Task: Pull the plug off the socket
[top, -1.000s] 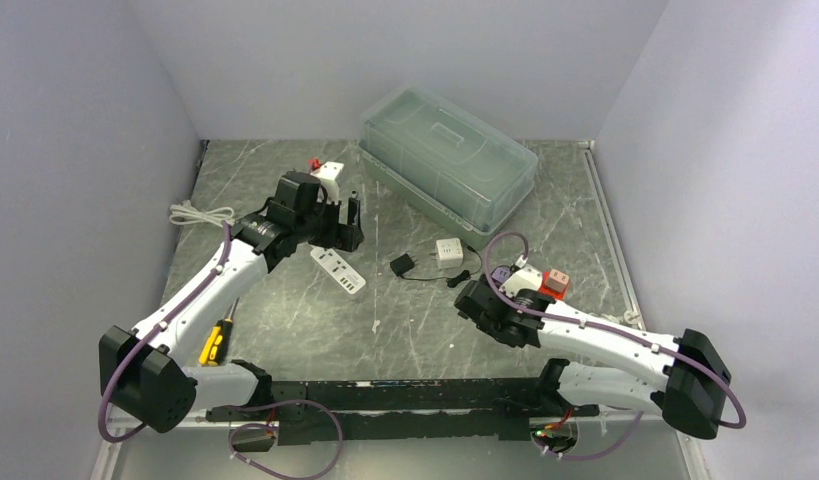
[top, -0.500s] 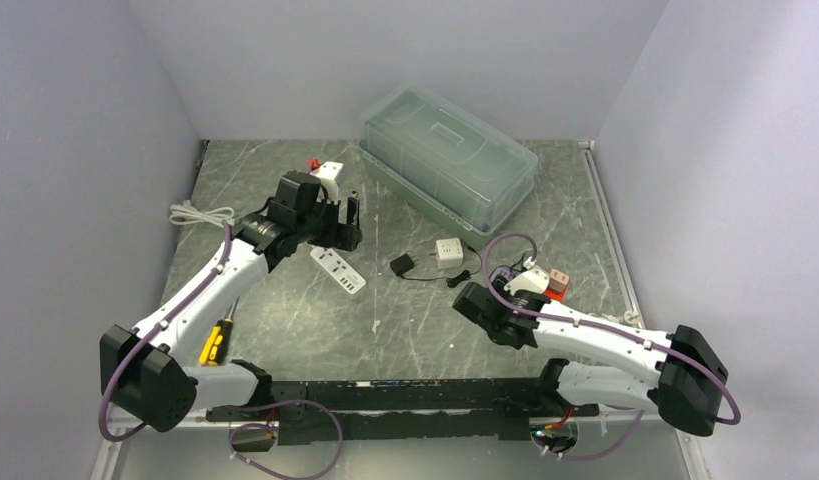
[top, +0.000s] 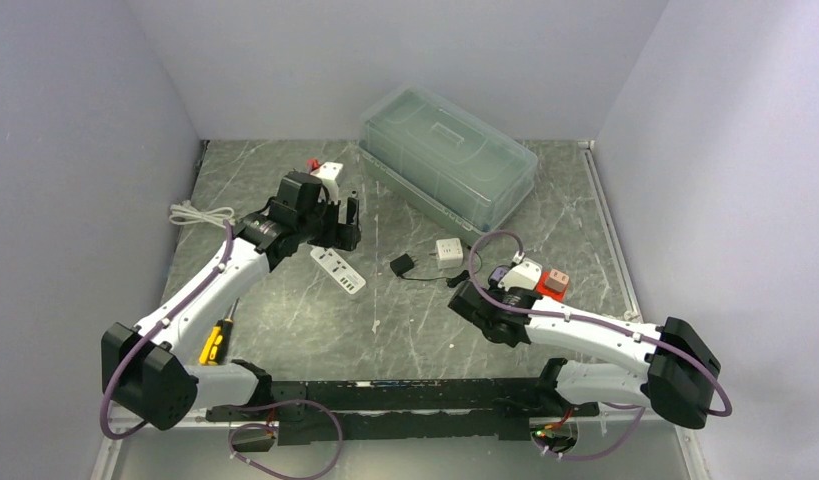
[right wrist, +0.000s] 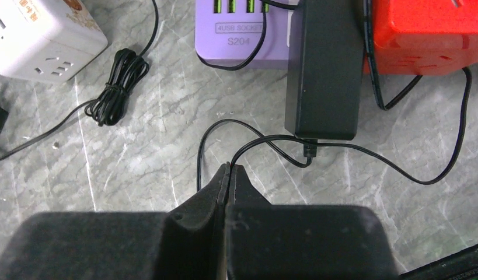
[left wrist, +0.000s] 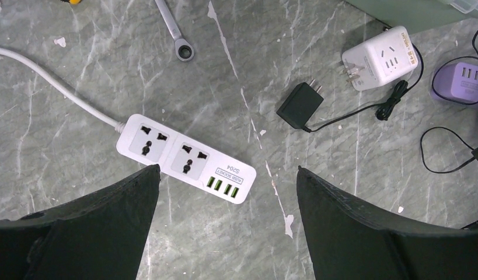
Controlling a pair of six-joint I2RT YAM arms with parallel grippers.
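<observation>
The right end effector (right wrist: 227,170) is fully shut right of the desk's (top: 415,335) middle. A thin black cord (right wrist: 265,140) reaches its tips, but whether it is pinched is unclear. Just beyond, the black adapter plug (right wrist: 324,76) sits in the purple socket strip (right wrist: 242,29). A clean pull should grip the adapter body, not the cord. Farther left, the left end effector (left wrist: 227,170) gapes empty over a white power strip (left wrist: 166,153). A second ago the right jaws stood open.

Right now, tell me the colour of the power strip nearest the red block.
Power strip: purple, right wrist view.
</observation>
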